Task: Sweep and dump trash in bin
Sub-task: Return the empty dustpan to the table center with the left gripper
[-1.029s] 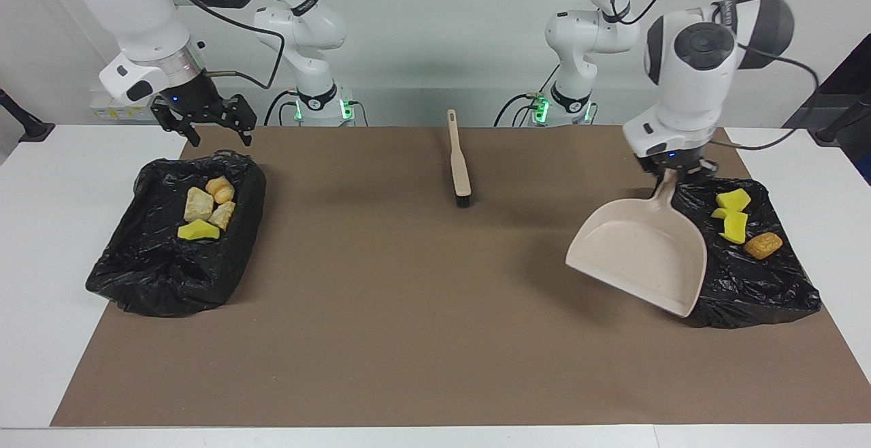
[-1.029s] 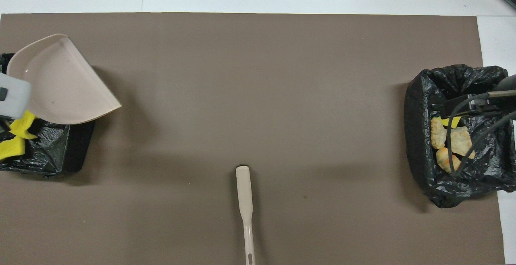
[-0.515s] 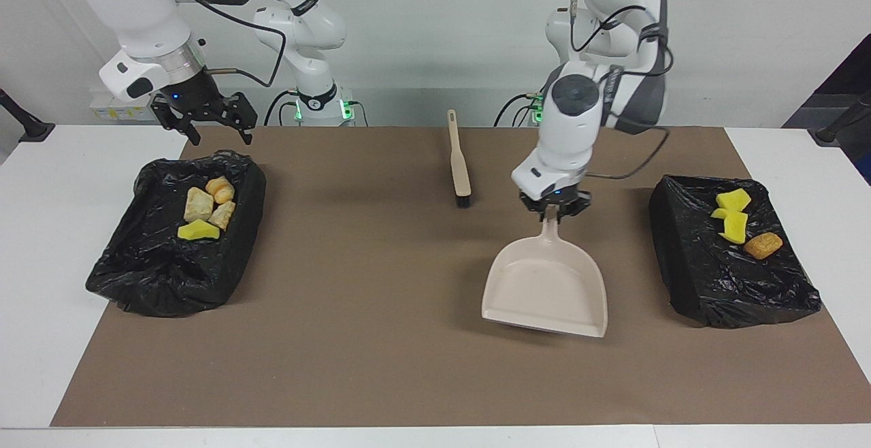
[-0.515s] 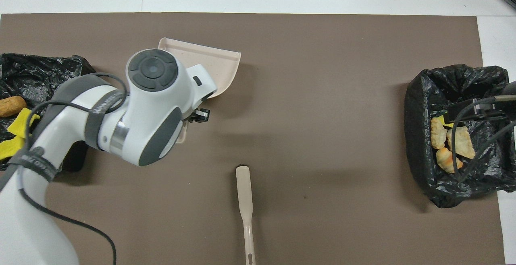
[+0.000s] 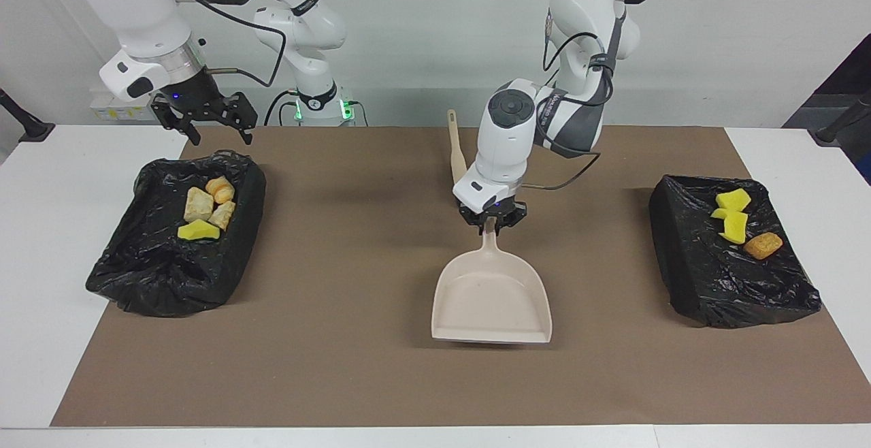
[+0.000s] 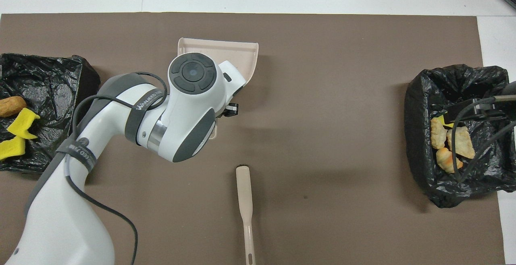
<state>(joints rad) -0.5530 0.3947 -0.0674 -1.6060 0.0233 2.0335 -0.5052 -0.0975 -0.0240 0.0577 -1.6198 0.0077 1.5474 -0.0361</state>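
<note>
A white counter carries a large brown mat, seen from across and from above.

The left gripper is over the middle of the mat, clamped tight on the handle of a beige dustpan. The pan hangs handle-up below it, its wide mouth pointing away from the robots; whether its lip touches the mat cannot be told. The pan is empty. From above, the left arm covers the handle and most of the pan.

The right gripper waits in the air over the edge of a bin nearest the robots, its fingers spread wide and holding nothing.

There are two bins, each lined with a black bag — one at either end of the mat. The bin at the right arm's end holds four pieces of trash: a yellow sponge chunk, two pale foam lumps and an orange-brown piece. The bin at the left arm's end holds three: two yellow sponge chunks and an orange-brown piece.

A beige brush lies on the mat nearer to the robots than the dustpan, partly hidden by the left arm in the view from across — its handle points toward the robots.
</note>
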